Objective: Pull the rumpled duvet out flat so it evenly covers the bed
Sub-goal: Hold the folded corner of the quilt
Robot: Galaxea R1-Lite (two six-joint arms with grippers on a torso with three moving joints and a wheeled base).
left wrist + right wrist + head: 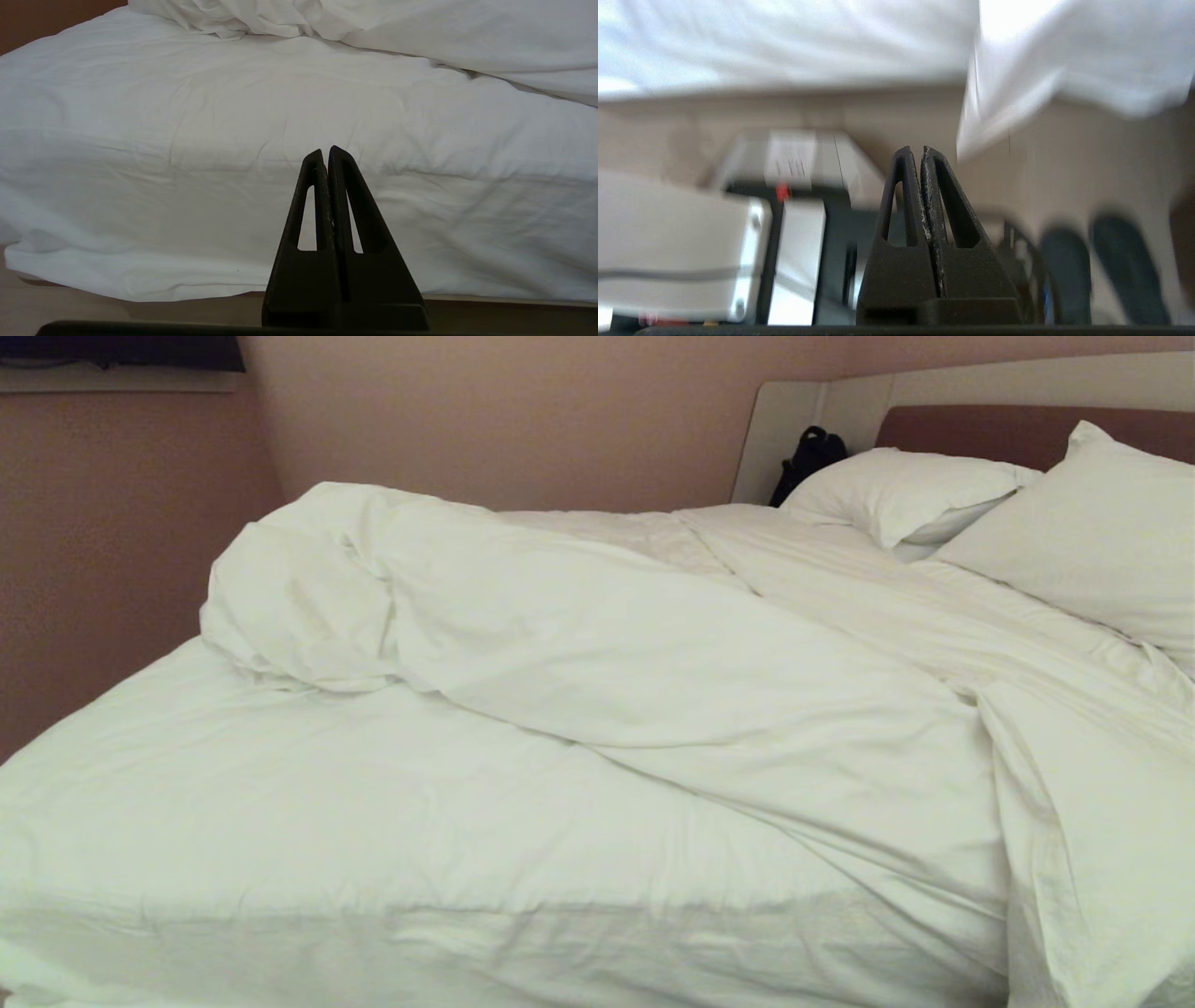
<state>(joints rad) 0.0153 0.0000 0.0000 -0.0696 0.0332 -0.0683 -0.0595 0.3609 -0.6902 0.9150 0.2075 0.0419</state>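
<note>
Since the duvet [653, 653] lies bunched toward ten o'clock on the bed [280, 821], soft and bulky, grab its near hem; left gripper [325, 154] and right gripper [915, 154] both show jaws pressed together, empty.

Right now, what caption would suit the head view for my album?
Rumpled duvet bunched across the bed, bare sheet in front, two pillows at the headboard.
</note>
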